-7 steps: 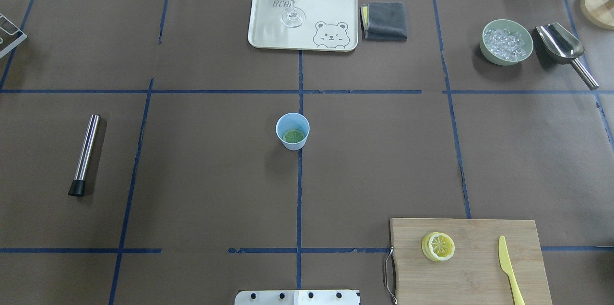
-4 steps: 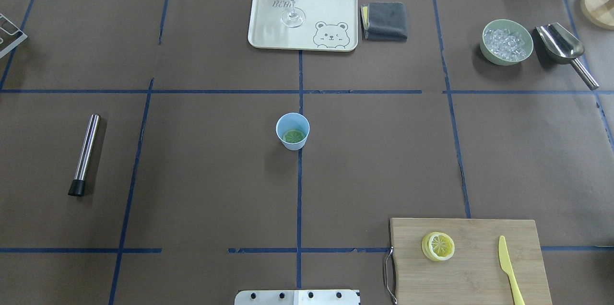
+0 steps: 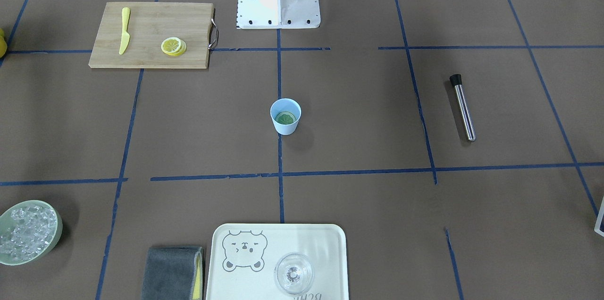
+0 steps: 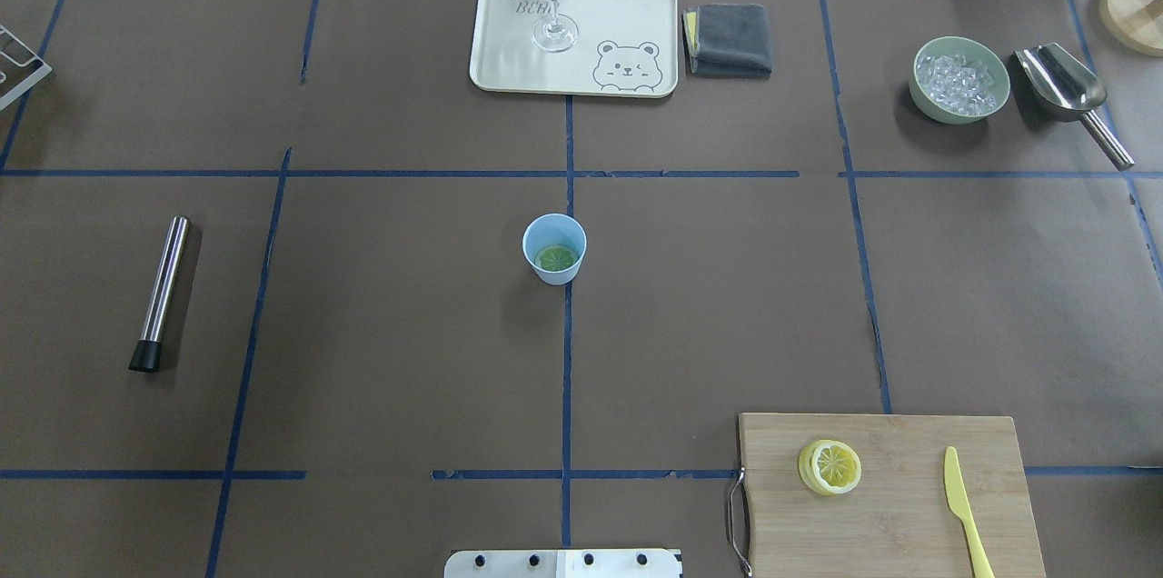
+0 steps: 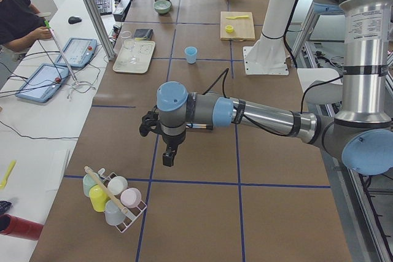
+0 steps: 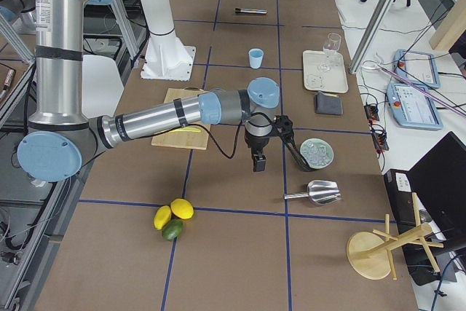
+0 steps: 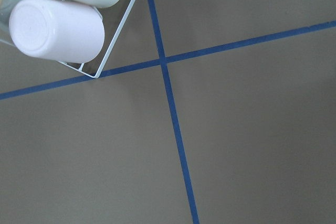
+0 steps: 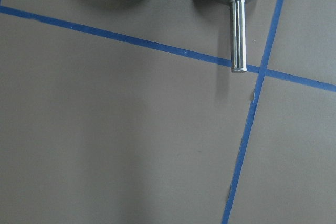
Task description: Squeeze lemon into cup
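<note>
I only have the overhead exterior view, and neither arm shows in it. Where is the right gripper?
Observer: The right gripper hangs above bare table near the ice bowl and scoop.
Operator: And the left one?
Observer: The left gripper hangs above the table's left end, near a wire rack of cups.
Operator: Anything else outside my frame?
Observer: Two whole lemons and a lime lie together at the table's right end.

Matt brown paper covers the tabletop (image 4: 409, 333); the cutting board (image 4: 909, 514) is pale wood, the muddler (image 4: 164, 287) polished metal.
</note>
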You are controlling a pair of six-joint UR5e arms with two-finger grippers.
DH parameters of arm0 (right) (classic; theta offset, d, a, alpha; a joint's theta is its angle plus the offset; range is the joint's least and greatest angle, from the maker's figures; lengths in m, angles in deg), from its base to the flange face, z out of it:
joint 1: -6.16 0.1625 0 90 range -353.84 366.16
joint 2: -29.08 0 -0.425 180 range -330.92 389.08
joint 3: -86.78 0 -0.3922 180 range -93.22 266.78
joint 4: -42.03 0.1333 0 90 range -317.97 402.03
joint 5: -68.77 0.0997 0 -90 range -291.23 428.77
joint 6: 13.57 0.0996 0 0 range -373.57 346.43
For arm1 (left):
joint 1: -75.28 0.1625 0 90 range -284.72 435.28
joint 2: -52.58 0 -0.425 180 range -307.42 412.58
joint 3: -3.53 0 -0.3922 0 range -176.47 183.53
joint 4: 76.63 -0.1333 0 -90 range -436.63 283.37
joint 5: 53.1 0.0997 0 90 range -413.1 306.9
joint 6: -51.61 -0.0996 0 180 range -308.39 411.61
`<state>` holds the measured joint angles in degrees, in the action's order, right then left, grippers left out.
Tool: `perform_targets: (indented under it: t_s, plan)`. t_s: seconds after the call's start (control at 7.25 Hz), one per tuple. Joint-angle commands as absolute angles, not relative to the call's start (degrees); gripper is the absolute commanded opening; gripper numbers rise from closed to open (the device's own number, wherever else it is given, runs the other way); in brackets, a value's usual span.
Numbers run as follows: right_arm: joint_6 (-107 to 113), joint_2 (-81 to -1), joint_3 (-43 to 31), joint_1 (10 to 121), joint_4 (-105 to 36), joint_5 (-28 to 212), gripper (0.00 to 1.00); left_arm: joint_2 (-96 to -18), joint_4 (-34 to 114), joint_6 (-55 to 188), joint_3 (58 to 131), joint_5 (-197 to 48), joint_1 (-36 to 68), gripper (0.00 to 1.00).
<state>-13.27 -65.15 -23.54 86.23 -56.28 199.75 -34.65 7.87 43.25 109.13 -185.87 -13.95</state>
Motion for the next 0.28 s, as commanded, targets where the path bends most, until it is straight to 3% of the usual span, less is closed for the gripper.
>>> perform_targets:
  t_s: [0.0,0.14]
  plan:
    - [-13.14,-64.97,-20.38,86.23,-54.67,198.94,1.0,-36.28,7.91,43.09,106.21,-186.07,-13.92,1.0]
    - [-13.05,-65.4,-22.27,86.32,-53.43,199.11,1.0,-36.19,7.66,43.09,107.06,-185.99,-14.01,1.0]
